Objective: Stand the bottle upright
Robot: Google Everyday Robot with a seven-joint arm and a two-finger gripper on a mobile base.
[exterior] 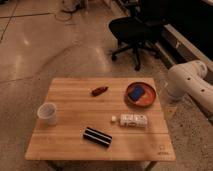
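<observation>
The small white bottle [131, 120] lies on its side on the wooden table [70, 95], right of centre, with its cap pointing left and its pale printed label facing up. The white arm [192, 85] shows, at the right edge beside the table. The gripper itself is in view.
A translucent white cup [47, 113] stands at the table's left. A black bar with white stripes [97, 137] lies near the front edge. A small red object [99, 91] lies mid-back. An orange plate [149, 98] holds a blue object [135, 93]. A black office chair [134, 30] stands behind.
</observation>
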